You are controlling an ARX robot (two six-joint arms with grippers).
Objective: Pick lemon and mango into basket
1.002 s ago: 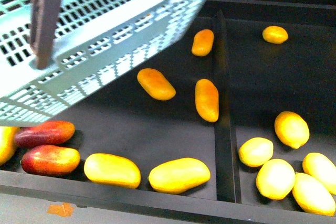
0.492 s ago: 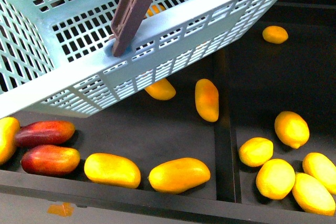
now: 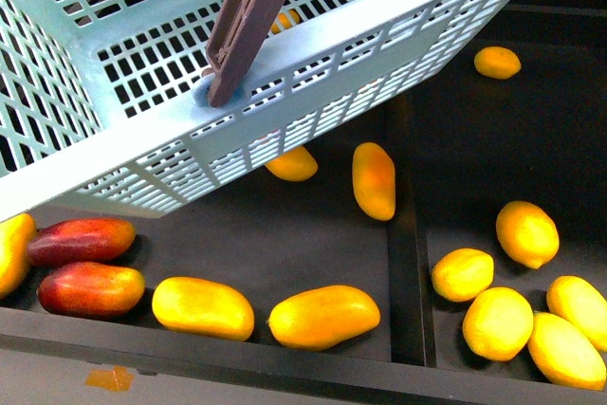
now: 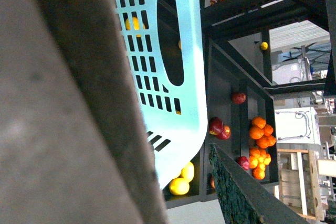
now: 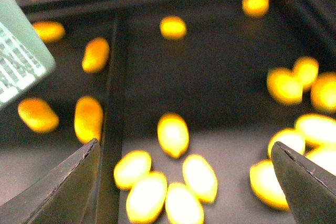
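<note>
Currently lemon sits with other lemons right of the black divider; mango lies left of it, just beside it. Basket hangs tilted over the left compartment, brown handle across its rim. Right gripper fingers spread wide, nothing between; left gripper's grip: can't tell, view blocked.

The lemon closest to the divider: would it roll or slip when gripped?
Probably rolls: the lemon is a rounded oval lying on the flat tray floor. Its smooth skin may slip. The neighbouring lemon might stop it.
</note>
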